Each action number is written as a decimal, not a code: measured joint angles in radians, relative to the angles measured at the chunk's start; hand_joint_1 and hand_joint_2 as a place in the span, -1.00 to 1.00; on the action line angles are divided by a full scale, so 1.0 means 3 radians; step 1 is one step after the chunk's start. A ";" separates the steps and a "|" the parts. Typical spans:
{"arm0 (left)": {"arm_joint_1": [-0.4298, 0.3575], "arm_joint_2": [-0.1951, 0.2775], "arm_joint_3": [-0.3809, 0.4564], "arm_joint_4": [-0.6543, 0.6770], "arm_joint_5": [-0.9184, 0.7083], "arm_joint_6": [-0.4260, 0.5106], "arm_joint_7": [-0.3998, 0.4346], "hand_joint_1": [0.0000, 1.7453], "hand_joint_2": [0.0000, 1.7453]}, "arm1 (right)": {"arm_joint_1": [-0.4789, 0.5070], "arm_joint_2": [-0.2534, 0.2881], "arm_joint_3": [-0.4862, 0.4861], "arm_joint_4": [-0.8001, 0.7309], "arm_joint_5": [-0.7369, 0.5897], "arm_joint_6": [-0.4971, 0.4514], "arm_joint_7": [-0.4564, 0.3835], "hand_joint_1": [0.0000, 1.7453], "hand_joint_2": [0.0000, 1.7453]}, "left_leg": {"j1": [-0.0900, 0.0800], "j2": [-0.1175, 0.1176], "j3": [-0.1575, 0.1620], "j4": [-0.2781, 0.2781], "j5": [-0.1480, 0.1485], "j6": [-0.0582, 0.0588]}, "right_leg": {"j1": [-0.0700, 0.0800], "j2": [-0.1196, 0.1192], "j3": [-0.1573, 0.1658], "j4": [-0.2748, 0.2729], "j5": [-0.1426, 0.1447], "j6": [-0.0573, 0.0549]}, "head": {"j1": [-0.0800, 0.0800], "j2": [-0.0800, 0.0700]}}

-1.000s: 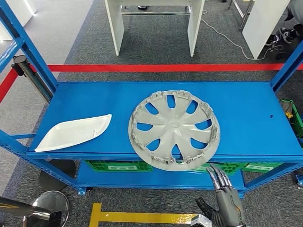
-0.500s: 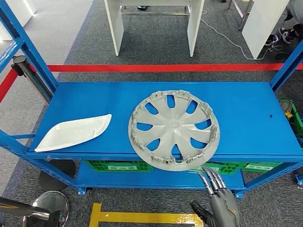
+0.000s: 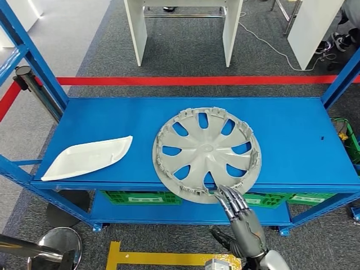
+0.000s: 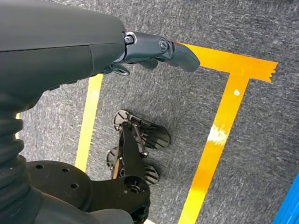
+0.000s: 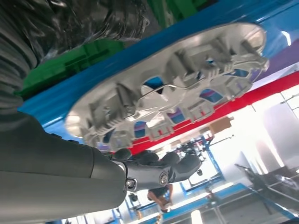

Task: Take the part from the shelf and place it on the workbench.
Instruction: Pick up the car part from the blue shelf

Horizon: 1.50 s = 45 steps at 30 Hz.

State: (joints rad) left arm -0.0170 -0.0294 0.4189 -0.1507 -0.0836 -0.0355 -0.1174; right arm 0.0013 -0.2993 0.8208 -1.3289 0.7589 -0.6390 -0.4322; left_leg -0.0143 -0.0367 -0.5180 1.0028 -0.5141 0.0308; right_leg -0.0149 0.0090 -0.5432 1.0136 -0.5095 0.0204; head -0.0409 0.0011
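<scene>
Hubcap (image 3: 206, 153), grey and round, lies flat on the blue shelf (image 3: 288, 135) with its ribbed inner face up; being a disc it has no long axis to speak of, though its near edge overhangs the shelf's front lip, toward the robot; from the head view it sits right of the shelf's middle, well apart from a white curved panel (image 3: 87, 156) whose pointed end faces the shelf's left end; green crates (image 3: 140, 197) sit on the lower tier beneath.

Just below the overhanging rim the right hand (image 3: 238, 216) reaches up, fingers (image 3: 229, 199) stretched out and slightly apart, thumb held off to one side, holding nothing; the fingertips overlap the hubcap's edge, and whether they touch it I cannot tell; the right wrist view looks along the hand (image 5: 155, 170) at the rim's clips and the wire ring (image 5: 159, 91), detail the head view loses.

Left hand (image 4: 155, 49) hangs over grey carpet and yellow floor tape (image 4: 215, 135), fingers extended with nothing in them.
</scene>
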 joint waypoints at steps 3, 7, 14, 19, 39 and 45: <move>-0.0001 0.0000 0.0001 0.0000 -0.0002 -0.0001 0.0003 -1.00 1.00 | -0.0057 0.0050 0.0014 0.0065 0.0009 0.0024 -0.0006 -1.00 1.00 | 0.0000 0.0000 0.0000 0.0000 0.0000 0.0000 | 0.0000 0.0000 0.0000 0.0000 0.0000 0.0000 | 0.0000 0.0000; -0.0002 0.0000 0.0001 0.0000 -0.0022 -0.0010 0.0007 -1.00 1.00 | -0.0105 0.0099 0.0029 0.0129 0.0019 0.0079 -0.0043 -1.00 1.00 | 0.0000 0.0000 0.0000 0.0000 0.0000 0.0000 | 0.0000 0.0000 0.0001 0.0000 0.0000 0.0000 | 0.0000 0.0000; -0.0006 0.0000 -0.0001 0.0000 -0.0152 -0.0002 0.0024 -1.00 1.00 | -0.0304 0.0216 0.0084 0.0334 0.0113 0.0158 -0.0049 -1.00 1.00 | 0.0000 0.0000 0.0000 0.0000 0.0000 0.0000 | 0.0000 0.0000 0.0001 0.0000 0.0000 0.0000 | 0.0000 0.0000; -0.0006 0.0000 -0.0023 0.0000 -0.0270 -0.0021 -0.0010 -1.00 1.00 | -0.0447 0.0283 0.0122 0.0516 0.0211 0.0144 0.0048 -1.00 1.00 | 0.0000 0.0000 0.0000 0.0000 0.0000 0.0000 | 0.0000 0.0000 0.0001 0.0000 0.0000 0.0000 | 0.0000 0.0000; -0.0013 -0.0022 -0.0147 0.0000 -0.0460 -0.0080 -0.0131 -1.00 1.00 | -0.0864 0.0503 0.0150 0.1123 0.0530 0.0198 0.0238 -1.00 1.00 | 0.0000 0.0000 0.0002 0.0000 0.0000 0.0000 | 0.0000 0.0001 0.0002 0.0000 0.0000 0.0000 | 0.0000 0.0000; -0.0015 -0.0023 -0.0147 0.0000 -0.0465 -0.0084 -0.0131 -1.00 1.00 | -0.0897 0.0523 0.0162 0.1183 0.0558 0.0198 0.0259 -1.00 1.00 | 0.0000 0.0001 0.0003 0.0000 0.0000 0.0000 | 0.0000 0.0003 0.0004 0.0000 0.0001 0.0000 | 0.0000 0.0000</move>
State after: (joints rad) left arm -0.0215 -0.0362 0.3746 -0.1507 -0.2232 -0.0607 -0.1568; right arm -0.2678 -0.1424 0.8694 -0.9741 0.9262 -0.5796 -0.3546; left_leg -0.0142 -0.0364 -0.5170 1.0029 -0.5140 0.0308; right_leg -0.0148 0.0098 -0.5421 1.0136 -0.5094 0.0204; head -0.0408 0.0011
